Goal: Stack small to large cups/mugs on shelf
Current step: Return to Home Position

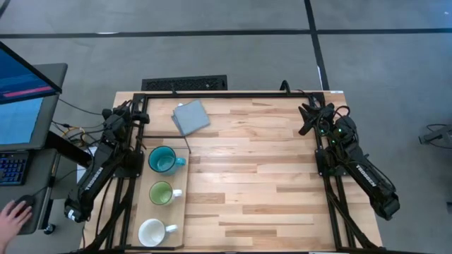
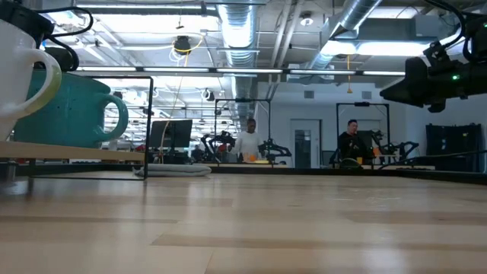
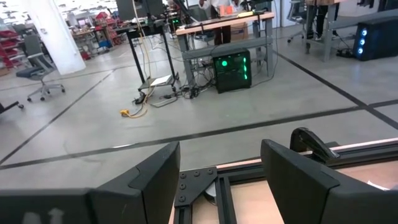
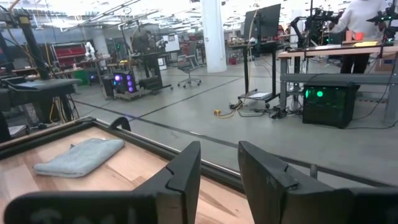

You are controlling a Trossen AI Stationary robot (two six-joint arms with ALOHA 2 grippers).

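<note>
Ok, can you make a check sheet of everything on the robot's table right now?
Surface: wooden table, pale shelf along its left edge.
Job's things: blue mug, green mug, white mug upright in a row on the shelf, apart.
Clutter: grey pad near the far edge.
Pincers: left pincer and right pincer open, empty, near the far corners.
Cables: wires left of the table.
Surroundings: a person's hand and a screen left of the table.

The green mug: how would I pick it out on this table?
On the wooden table, seen from above, a pale shelf runs along the left edge. Three mugs stand on it in a row; the green mug is the middle one, between the bigger teal mug and the white mug.
</note>
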